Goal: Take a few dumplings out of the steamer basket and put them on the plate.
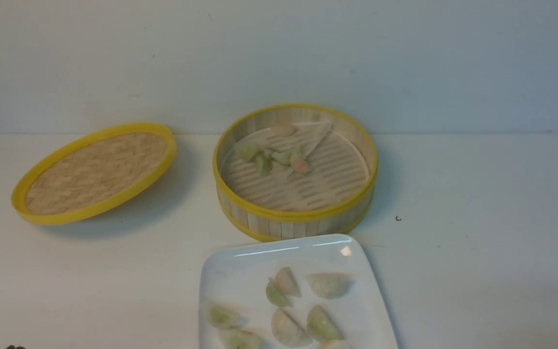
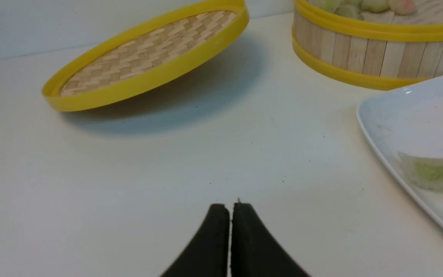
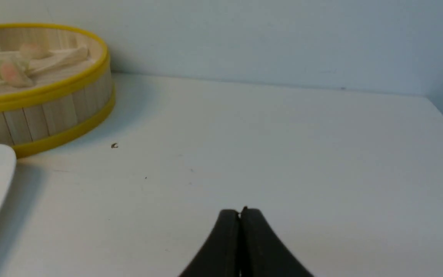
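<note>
A white plate [image 1: 221, 271] holds several dumplings [image 1: 327, 285]; more sit in the basket [image 1: 294, 213] just behind it. Left gripper [image 2: 230, 209] and right gripper [image 3: 240, 213] are closed and hold nothing.

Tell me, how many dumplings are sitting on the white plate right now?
8 show on the glossy white squarish plate: pinkish, green beside it, pale one rightward, green at left, off-white, green, two at the bottom edge. More may lie out of frame.

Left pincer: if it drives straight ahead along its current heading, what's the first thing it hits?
Probably the lid. The left pincer, shut and empty, points across bare table toward the lid's near rim; the steamer basket and plate sit off to one side. Depth is uncertain.
</note>
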